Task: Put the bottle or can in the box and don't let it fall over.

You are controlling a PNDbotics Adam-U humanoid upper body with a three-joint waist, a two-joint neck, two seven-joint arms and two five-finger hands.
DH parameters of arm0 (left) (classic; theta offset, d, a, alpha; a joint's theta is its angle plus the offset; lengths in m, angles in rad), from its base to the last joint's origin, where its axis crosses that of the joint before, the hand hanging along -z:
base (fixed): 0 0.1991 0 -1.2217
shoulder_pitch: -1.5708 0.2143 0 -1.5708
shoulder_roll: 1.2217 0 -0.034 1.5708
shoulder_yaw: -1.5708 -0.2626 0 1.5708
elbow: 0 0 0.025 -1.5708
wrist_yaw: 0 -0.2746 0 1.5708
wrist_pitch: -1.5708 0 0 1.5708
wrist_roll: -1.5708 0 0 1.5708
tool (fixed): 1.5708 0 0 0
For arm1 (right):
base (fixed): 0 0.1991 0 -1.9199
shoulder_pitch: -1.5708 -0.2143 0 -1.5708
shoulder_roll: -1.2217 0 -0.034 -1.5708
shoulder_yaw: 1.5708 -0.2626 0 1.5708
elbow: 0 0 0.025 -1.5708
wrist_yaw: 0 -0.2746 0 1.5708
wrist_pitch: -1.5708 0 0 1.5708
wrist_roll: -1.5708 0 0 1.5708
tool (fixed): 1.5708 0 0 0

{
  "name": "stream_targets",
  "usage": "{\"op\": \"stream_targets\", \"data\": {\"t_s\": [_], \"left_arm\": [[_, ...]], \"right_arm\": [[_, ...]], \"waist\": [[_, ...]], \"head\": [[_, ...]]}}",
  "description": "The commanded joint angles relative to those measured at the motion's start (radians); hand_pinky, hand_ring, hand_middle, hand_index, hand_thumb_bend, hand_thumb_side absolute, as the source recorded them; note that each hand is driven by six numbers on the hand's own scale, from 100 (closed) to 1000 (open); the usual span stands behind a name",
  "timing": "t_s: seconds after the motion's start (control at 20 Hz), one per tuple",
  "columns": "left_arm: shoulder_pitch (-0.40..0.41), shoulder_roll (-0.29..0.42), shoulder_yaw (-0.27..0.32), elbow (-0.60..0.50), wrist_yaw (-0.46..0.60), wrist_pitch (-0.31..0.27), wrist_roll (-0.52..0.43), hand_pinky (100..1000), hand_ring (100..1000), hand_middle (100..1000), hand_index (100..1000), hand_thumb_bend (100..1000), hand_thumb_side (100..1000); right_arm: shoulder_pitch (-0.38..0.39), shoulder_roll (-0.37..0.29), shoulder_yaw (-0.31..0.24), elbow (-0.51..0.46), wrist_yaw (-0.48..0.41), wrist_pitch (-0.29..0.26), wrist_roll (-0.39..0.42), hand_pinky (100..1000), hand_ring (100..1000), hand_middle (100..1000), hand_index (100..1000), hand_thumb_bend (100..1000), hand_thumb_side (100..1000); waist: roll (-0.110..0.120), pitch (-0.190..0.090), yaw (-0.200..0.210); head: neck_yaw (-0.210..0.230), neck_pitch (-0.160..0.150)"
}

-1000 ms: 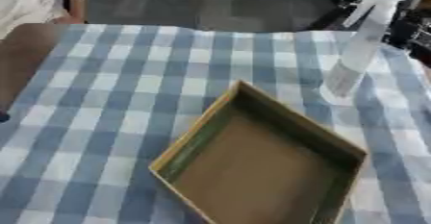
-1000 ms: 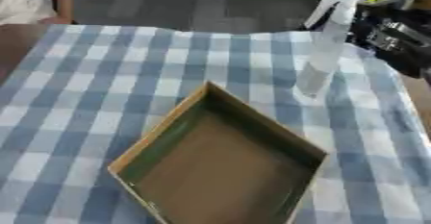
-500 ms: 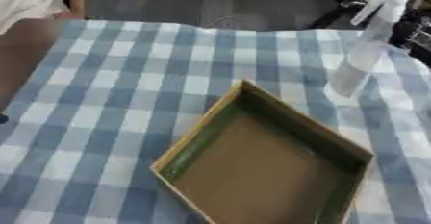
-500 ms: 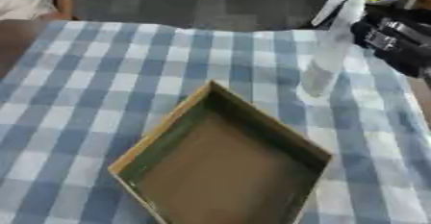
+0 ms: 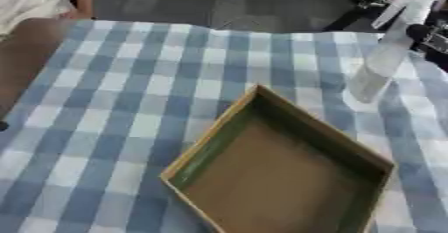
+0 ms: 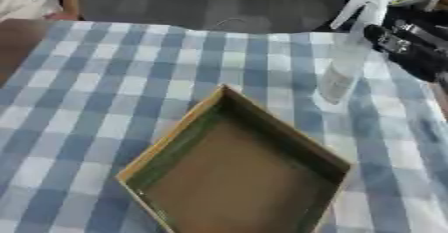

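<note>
A clear spray bottle with a white trigger head stands upright on the checked cloth at the right, just beyond the box's far right side. The open cardboard box with green inner walls lies askew near the front, with nothing in it. My right hand, black, comes in from the right edge and sits close beside the bottle's neck; whether it touches the bottle is unclear. My left hand does not show, apart from a small dark shape at the left edge.
The blue-and-white checked cloth covers the table. A brown bare strip runs along the left side. Dark floor and black stands lie beyond the far edge.
My right hand has edged in from the right toward the bottle's neck. The bottle and box stand as before; the whole picture has shifted slightly.
</note>
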Motion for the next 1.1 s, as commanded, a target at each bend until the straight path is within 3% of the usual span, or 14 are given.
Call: {"op": "stream_targets", "data": {"t_s": [0.05,1.1], "left_arm": [[-0.009,0.016,0.001,-0.019,-0.002,-0.001,-0.001,1000,646,855,940,100,728],[-0.014,0.014,0.001,-0.020,-0.007,0.000,-0.005,1000,645,855,940,100,727]], "right_arm": [[-0.021,-0.042,-0.006,-0.026,0.004,0.001,-0.003,939,1000,1000,1000,100,698],[-0.009,-0.036,-0.004,-0.028,0.020,0.006,-0.012,934,1000,1000,1000,100,669]], "waist": [[0.001,-0.013,0.004],[-0.005,0.001,0.011]], "head": [[-0.005,-0.010],[-0.006,-0.011]]}}
